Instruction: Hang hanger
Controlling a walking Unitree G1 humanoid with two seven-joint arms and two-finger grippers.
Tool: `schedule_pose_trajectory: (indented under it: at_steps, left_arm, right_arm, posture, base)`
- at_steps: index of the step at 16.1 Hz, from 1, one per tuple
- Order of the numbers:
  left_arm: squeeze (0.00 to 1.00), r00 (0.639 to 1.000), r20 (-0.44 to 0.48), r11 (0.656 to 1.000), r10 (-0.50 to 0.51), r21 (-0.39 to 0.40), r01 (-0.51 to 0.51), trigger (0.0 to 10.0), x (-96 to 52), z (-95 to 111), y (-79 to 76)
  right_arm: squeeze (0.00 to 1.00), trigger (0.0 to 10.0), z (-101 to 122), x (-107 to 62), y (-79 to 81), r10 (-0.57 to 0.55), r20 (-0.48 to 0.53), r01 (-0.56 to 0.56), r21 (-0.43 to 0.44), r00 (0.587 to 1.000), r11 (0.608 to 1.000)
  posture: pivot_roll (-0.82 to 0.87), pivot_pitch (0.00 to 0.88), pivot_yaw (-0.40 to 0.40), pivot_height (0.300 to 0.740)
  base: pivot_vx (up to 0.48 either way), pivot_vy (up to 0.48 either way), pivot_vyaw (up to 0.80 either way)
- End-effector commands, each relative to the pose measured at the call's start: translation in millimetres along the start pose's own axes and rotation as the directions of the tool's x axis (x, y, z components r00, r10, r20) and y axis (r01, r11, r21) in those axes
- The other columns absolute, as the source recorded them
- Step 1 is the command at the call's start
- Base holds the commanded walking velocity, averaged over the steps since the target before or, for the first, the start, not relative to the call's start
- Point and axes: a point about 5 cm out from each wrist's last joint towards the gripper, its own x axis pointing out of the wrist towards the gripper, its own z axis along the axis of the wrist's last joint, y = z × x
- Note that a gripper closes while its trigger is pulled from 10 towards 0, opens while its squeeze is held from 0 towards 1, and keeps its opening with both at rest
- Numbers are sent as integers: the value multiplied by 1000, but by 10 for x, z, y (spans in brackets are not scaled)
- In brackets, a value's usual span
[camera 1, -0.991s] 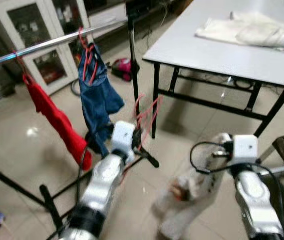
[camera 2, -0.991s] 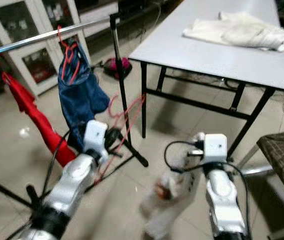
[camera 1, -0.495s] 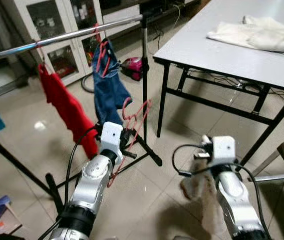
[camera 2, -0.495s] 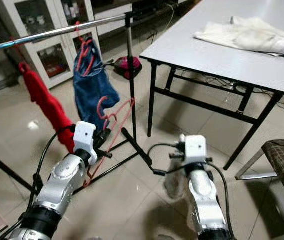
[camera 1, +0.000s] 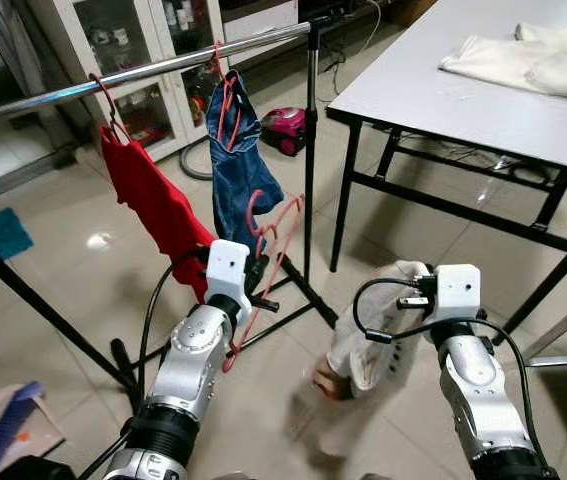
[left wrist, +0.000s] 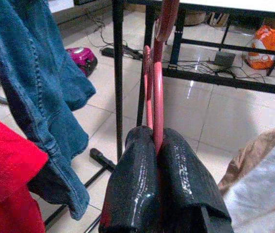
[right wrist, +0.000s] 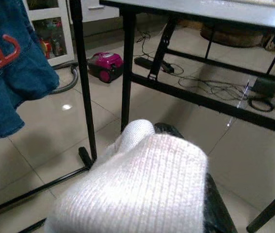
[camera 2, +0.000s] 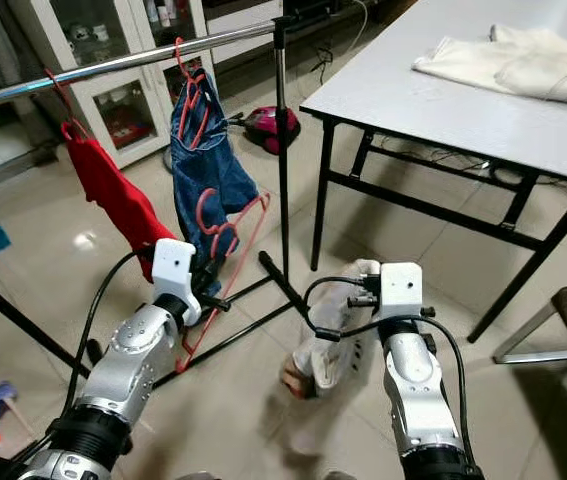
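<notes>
From the left eye, the clothes rail (camera 1: 153, 70) is the landmark, a silver bar on a black upright post (camera 1: 309, 150). A red garment (camera 1: 158, 210) and a blue denim garment (camera 1: 238, 165) hang from it on red hangers. Below the rail and in front of the post, the left claw (camera 1: 255, 275) is clenched on a spare red hanger (camera 1: 268, 250), whose hook rises toward the denim but is well short of the bar. To the right of the post, the right claw (camera 1: 403, 300) grips a white knitted garment (camera 1: 368, 330) that droops toward the tiled floor (camera 1: 63, 270). Right of the rail stands the grey surface (camera 1: 433, 95), carrying pale folded cloth (camera 1: 528, 65). A pink vacuum cleaner (camera 1: 283, 130) lies on the floor behind the rail, before a glass-fronted cabinet (camera 1: 133, 50).

The right eye gives the same layout (the post stands between the left claw and the surface's black legs).

In the left wrist view, the black fingers (left wrist: 132, 189) are pressed together on the hanger's red wire, with the denim just beside and the post directly behind it.

In the right wrist view, the white knit covers the fingers (right wrist: 215, 204), so the grip itself is hidden; the post and the surface's legs stand ahead.
</notes>
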Motion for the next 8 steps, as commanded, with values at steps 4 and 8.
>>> schedule_pose_trajectory:
  at_steps: [4, 8]
  left_arm:
    - [0, 1000, -20, 1000, -21, 0, 21, 10000, 48, -3, -24]
    - [0, 999, -12, 999, -37, -21, 37, 10000, 109, 26, -96]
  right_arm:
    - [0, 0, -3, -38, -92, -48, 14, 48, 4, 999, 999]
    - [0, 0, 15, -30, -143, -60, 17, 60, -7, 998, 998]
  posture:
    - [-168, 0, 137, 740]
    - [-188, 0, 138, 740]
  base:
    - [0, 0, -800]
    - [0, 0, -400]
